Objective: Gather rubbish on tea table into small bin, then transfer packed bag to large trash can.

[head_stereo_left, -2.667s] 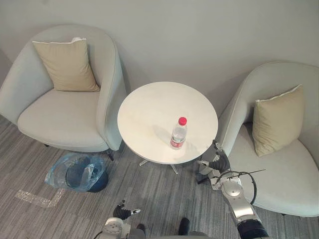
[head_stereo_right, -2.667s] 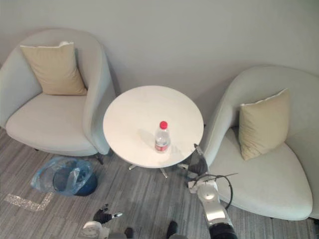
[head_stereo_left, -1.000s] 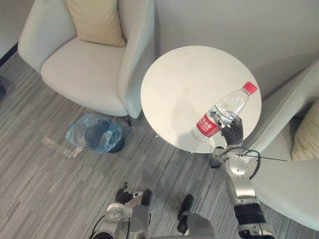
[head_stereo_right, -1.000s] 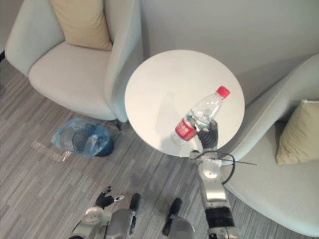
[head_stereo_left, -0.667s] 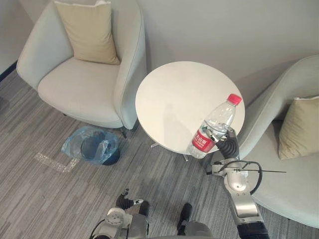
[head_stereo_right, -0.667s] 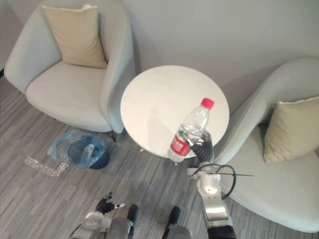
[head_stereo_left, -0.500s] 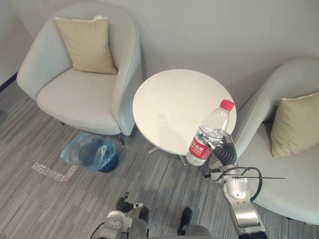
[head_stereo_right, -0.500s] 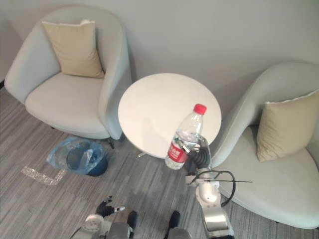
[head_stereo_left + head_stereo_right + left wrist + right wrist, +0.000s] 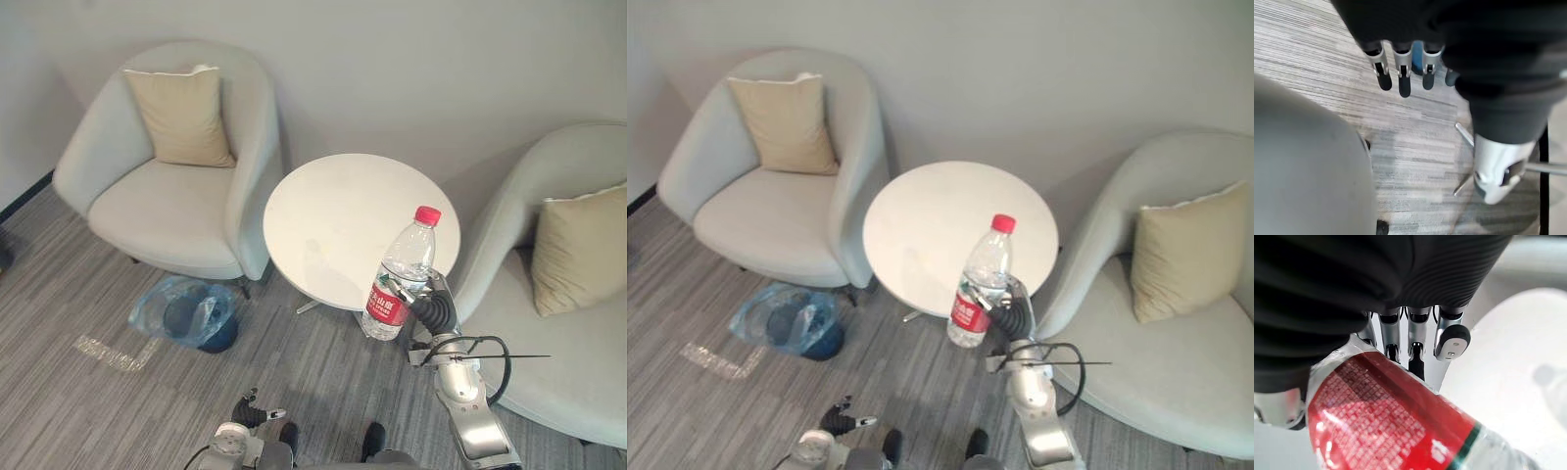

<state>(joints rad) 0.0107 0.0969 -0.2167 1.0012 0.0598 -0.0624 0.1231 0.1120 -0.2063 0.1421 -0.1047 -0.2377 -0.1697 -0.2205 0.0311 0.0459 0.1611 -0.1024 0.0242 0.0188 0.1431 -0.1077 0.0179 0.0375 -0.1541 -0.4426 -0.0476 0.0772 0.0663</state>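
A clear plastic water bottle (image 9: 403,269) with a red cap and red label (image 9: 1391,428) is off the table, nearly upright, in front of the near right edge of the round white tea table (image 9: 333,211). My right hand (image 9: 438,312) is shut on its lower half, fingers (image 9: 1415,345) curled round the label. The small bin (image 9: 193,317), dark blue and lined with a blue plastic bag, stands on the floor to the left of the table, by the left armchair. My left hand (image 9: 246,415) hangs low near the floor, its fingers (image 9: 1401,73) straight and holding nothing.
A grey armchair (image 9: 176,196) with a beige cushion stands left of the table, and a second one (image 9: 558,323) stands close on the right, beside my right arm. A strip of clear tape (image 9: 113,352) lies on the grey carpet near the bin.
The camera has shifted. The bottle in my right hand has come from over the table's right side to its near right edge and now stands more upright.
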